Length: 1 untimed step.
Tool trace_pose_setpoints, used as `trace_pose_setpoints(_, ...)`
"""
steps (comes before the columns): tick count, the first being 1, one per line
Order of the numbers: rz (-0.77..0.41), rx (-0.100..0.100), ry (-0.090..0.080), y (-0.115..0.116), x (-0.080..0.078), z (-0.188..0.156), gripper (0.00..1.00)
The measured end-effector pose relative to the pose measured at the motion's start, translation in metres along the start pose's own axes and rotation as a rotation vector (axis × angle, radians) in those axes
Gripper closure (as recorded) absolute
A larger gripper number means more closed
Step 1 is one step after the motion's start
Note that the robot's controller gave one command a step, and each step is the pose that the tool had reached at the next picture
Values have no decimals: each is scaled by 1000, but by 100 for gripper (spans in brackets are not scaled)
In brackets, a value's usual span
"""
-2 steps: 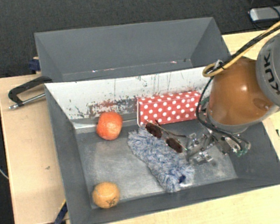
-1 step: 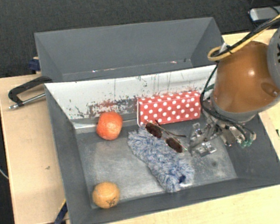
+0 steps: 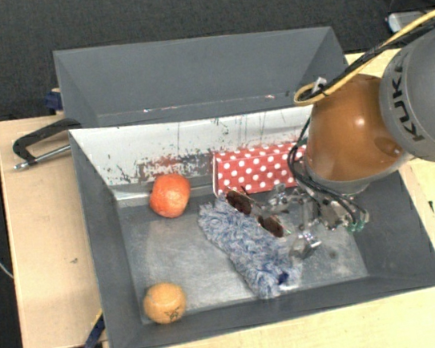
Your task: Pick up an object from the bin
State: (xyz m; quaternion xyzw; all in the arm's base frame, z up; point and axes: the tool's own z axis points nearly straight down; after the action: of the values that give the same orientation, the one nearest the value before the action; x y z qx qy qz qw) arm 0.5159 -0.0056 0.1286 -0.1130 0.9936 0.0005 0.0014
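Sunglasses [image 3: 254,211] lie nearest the gripper [image 3: 312,236], just to its left in the camera view and touching or nearly touching its metal parts. Their long axis runs on a slant, from up-left by the box [image 3: 256,169] down-right toward the gripper. We see the gripper low in the right half of the bin [image 3: 107,250], under the arm's orange cover [image 3: 346,138]. We cannot tell whether it is apart or together, because its tip is lost among shiny parts and nothing shows clearly held in it.

We judge the sunglasses the likeliest thing to be picked. They rest partly on the upper end of a blue-and-white cloth [image 3: 240,247], which lies on much the same slant and reaches down toward the near wall. The lower end of the cloth sits just left of and below the gripper, so it is the second candidate. We think a short shift to the left would bring the gripper over either one, and closing across the slant would suit both.

Counting, we find:
- one pair of sunglasses
- one cloth
- one red box with white dots against the far wall
- two round fruits: a red-orange one [image 3: 170,195] left of the box, and an orange in the near left corner, both well apart from the gripper
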Motion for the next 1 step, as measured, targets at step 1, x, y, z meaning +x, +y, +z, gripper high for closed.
trace_pose_setpoints(1,1,0,1,2,-1,5,0)
